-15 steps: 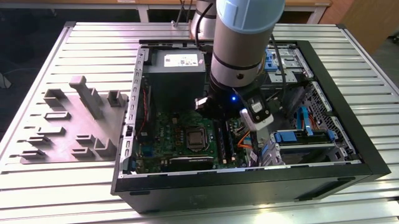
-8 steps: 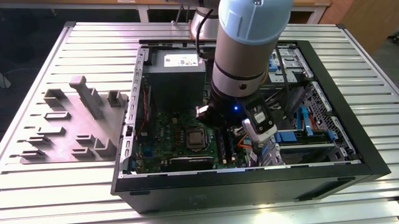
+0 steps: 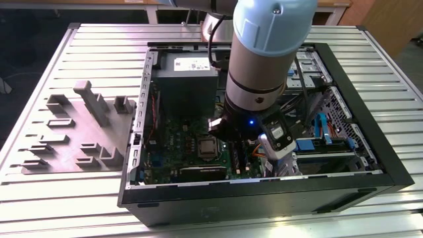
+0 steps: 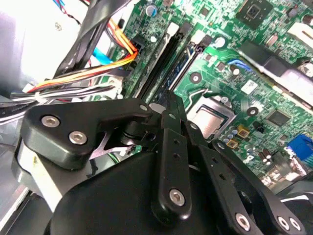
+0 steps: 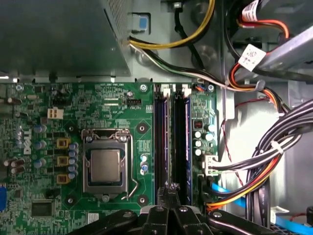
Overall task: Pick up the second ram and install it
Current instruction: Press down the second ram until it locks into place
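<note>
Second ram point(image 5: 181, 137) point(image 4: 190, 58), a dark bluish stick, sits in one of four long slots on the motherboard point(image 5: 49, 122), parallel to the other slots point(image 5: 161, 137). Cannot tell if it is fully seated. Hand point(image 5: 169, 188) point(image 4: 170, 100) is narrow, fingers together with nothing seen between them, tips right at the end of the slots. Cannot tell if they touch the stick.

Around it: one CPU socket point(image 5: 105, 164) point(image 3: 208, 147) just beside the slots, on the exterior view's left of them. One power-supply box point(image 5: 58, 34) point(image 3: 188, 74) at the far end of the board. Cable bundles point(image 5: 274, 161) point(image 4: 88, 73), black, orange, yellow and blue, crowd the other side of the slots, close to the hand's linkage in the second wrist view. Three small yellow parts point(image 5: 62, 160) in a row near the socket.

In the exterior view the arm point(image 3: 264, 59) reaches down into the open computer case point(image 3: 264, 191) and covers the slot area. Case lies on the slatted table point(image 3: 66, 198). One grey holder tray point(image 3: 79, 134) with several upright blocks is on the exterior view's left, apart from the case.
</note>
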Controlling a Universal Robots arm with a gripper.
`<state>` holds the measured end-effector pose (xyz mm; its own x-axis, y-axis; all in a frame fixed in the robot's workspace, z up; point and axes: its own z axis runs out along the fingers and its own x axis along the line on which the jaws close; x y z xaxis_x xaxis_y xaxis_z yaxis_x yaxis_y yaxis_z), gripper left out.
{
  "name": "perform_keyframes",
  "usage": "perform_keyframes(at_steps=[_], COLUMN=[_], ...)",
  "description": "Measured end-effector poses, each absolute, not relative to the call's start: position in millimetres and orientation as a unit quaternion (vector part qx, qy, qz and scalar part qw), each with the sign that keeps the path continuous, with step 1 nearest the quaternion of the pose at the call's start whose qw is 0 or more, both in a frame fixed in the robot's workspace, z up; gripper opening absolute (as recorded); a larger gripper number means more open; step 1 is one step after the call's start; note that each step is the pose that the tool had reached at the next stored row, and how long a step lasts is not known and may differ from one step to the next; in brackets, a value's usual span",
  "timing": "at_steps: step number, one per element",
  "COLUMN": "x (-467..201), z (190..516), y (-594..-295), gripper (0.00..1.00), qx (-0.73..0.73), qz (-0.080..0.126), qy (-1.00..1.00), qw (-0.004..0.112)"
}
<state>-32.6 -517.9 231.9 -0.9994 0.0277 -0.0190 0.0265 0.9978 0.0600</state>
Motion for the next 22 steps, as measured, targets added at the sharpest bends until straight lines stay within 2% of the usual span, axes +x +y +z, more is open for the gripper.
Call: perform_keyframes(at_steps=[22], x=[-33], z=[221], y=[-523], gripper=[0.1], qx=[0.014], qz=[0.03], qy=[0.999], qw=[0.009])
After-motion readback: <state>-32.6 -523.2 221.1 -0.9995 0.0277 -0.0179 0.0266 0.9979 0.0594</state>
